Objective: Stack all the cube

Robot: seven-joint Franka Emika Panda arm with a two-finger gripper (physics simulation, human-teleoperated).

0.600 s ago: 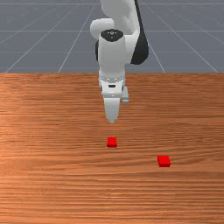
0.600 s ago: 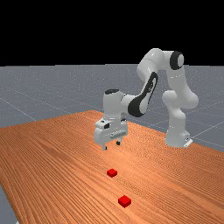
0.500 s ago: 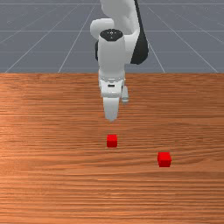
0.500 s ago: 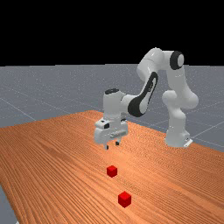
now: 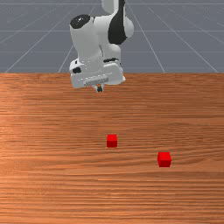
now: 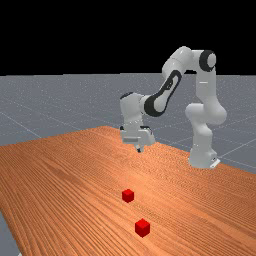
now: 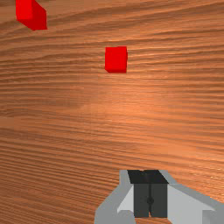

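Landmark: the middle cube (image 5: 112,141), flat on the table (image 5: 52,183). One side squarely faces the front view's camera; edges run parallel to the table's far edge and look equal in length. The second cube (image 5: 164,160) rests apart from the landmark, toward the front view's right and closer to that camera, aligned much the same way. Unstacked. Gripper (image 5: 99,89): raised, beyond the landmark, slightly toward the front view's left; clenched, pads (image 7: 141,201) meeting.

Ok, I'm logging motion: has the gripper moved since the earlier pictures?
Yes. In the front view, the gripper has moved toward the table's back edge and slightly toward the front view's left.
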